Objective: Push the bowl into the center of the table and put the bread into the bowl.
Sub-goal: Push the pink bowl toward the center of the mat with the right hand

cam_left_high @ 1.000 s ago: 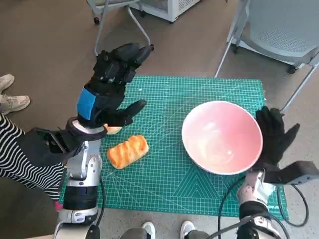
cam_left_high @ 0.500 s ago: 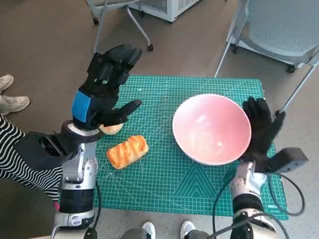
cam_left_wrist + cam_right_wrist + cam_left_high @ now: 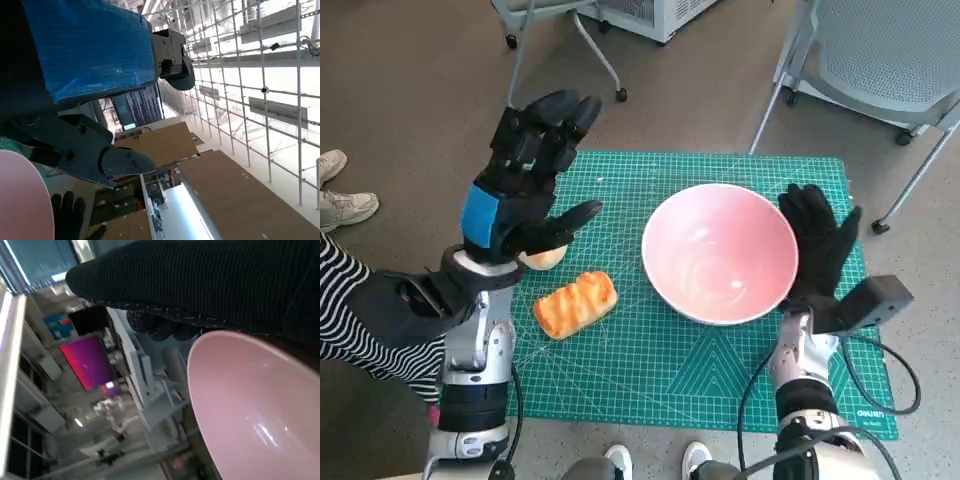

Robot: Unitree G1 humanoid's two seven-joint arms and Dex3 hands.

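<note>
The green gridded cutting mat [image 3: 620,350] covers the small desk, and the biggest thing on it is the wide, shallow pink bowl [image 3: 718,252], sitting right of the mat's middle, toward three o'clock. Judging by that, the push looks partly done — the bowl needs a little more travel toward nine o'clock to sit at the centre.

The right hand [image 3: 818,250], in its black knitted glove, stands upright against the bowl's three-o'clock wall, fingers [image 3: 807,203] extended and spread; it presses flat and grips nothing. The right wrist view agrees: the glove lies along the pink rim [image 3: 235,340].

The left hand [image 3: 525,180], black with blue tape over its back, hangs raised above the mat's ten-o'clock corner with fingers [image 3: 560,115] spread and nothing in them. It is well apart from the bowl.

The golden-orange, ridged loaf of bread [image 3: 576,303] lies on the mat at about eight o'clock, just below the left hand and a clear gap away from the bowl. Putting it into the bowl is not yet begun.

A small pale round thing [image 3: 544,258] lies beside the bread, mostly hidden under the left hand — what it is cannot be told. Nothing lies between bowl and centre, so the path seems free. Around the desk stand a grey mesh chair [image 3: 880,60] at one o'clock, a wheeled frame [image 3: 565,45] at eleven, and a person's striped sleeve [image 3: 350,310] and white shoes [image 3: 342,190] at nine.
</note>
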